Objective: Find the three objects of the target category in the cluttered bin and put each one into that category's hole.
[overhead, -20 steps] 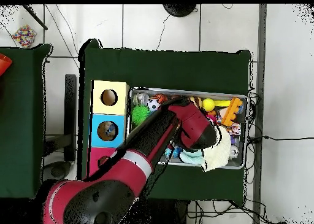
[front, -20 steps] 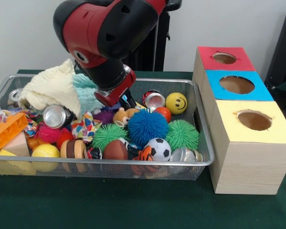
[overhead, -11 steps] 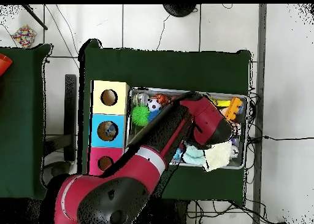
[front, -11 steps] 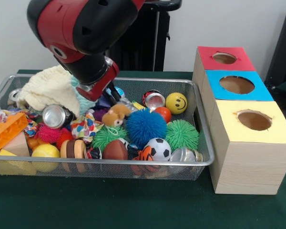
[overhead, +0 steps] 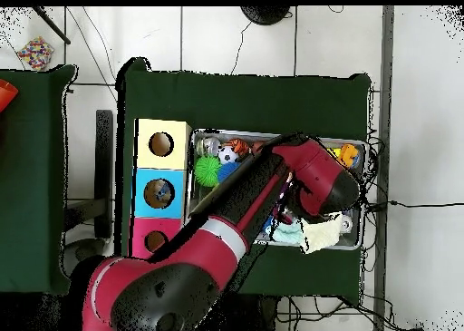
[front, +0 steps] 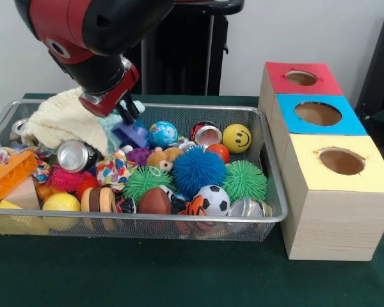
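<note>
Gripper [front: 127,114], swept leftward across the wire bin [front: 269,160] toward the cream cloth [front: 67,118], now is shut at the top of a purple block [front: 132,134], not holding it, uncovering the globe ball [front: 162,133]; nothing sorted yet

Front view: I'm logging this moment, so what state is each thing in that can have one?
gripper: shut, empty, at the top of purple block
purple block: not held, resting in the clutter
bin: full of toys, cans and cloths
red hole: open, nothing seen inside
blue hole: open
yellow hole: open
can: lying on its side
</note>
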